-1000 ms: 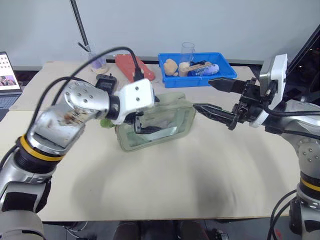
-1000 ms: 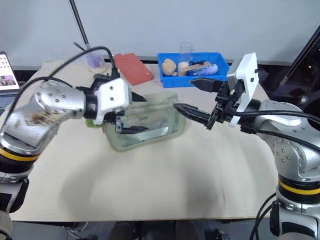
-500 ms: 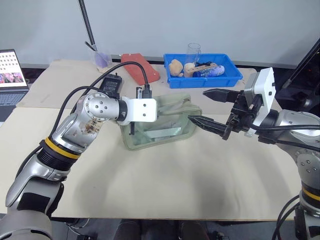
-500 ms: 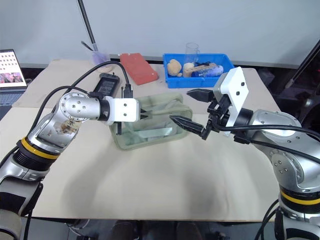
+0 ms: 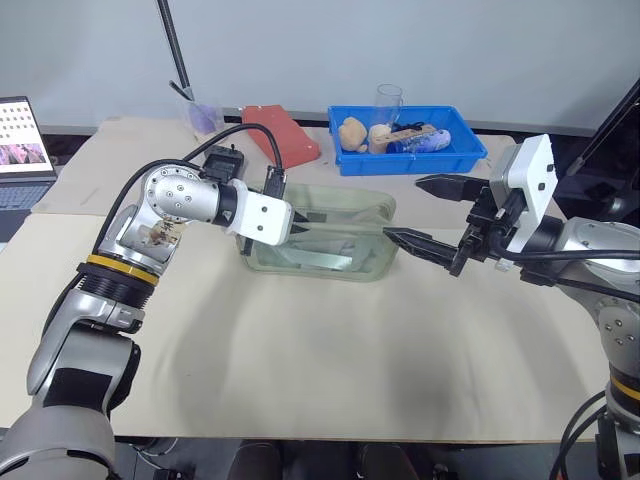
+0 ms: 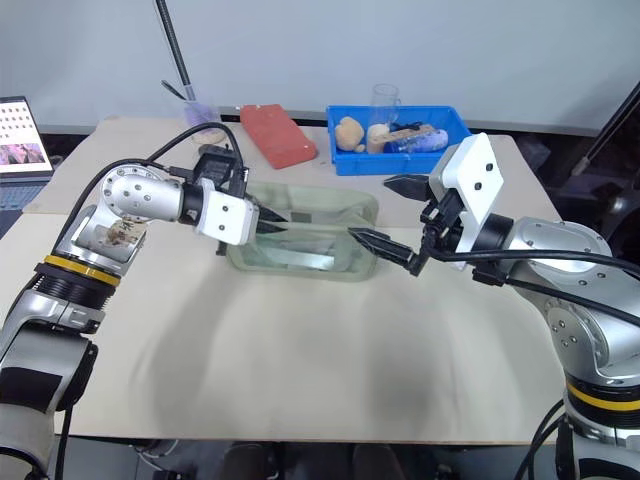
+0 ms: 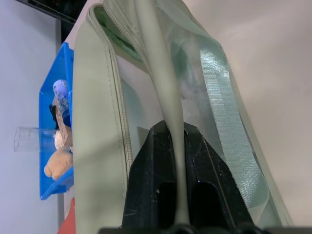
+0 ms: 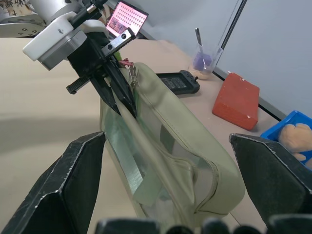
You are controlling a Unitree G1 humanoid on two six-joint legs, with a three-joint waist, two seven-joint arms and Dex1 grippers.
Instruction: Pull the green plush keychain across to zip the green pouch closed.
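Note:
The green pouch (image 5: 330, 240) lies mid-table, a pale sage fabric case with clear window sides. Its zipper (image 7: 119, 105) runs along the top. My left gripper (image 5: 303, 226) is shut on a thin fabric strip along the pouch's upper edge, and the left wrist view shows that strip (image 7: 168, 97) pinched between its fingers (image 7: 151, 161). A reddish cord (image 8: 127, 63) shows at the pouch's left end beside that gripper. The green plush keychain's ball is hidden behind it. My right gripper (image 5: 403, 208) is open at the pouch's right end, one finger above it and one beside it, holding nothing.
At the back stands a blue bin (image 5: 460, 160) with tan plush lumps and a bottle, and a clear glass (image 5: 388, 98) rises behind it. A flat red case (image 5: 280, 135), a black device (image 5: 220, 160) and a purple-tinted cup (image 5: 203, 118) lie back left. A laptop (image 5: 20, 150) is far left.
My left gripper has gone from open to shut on the pouch's upper strip and rolled over. The pouch now lies straighter. The right gripper has stayed put.

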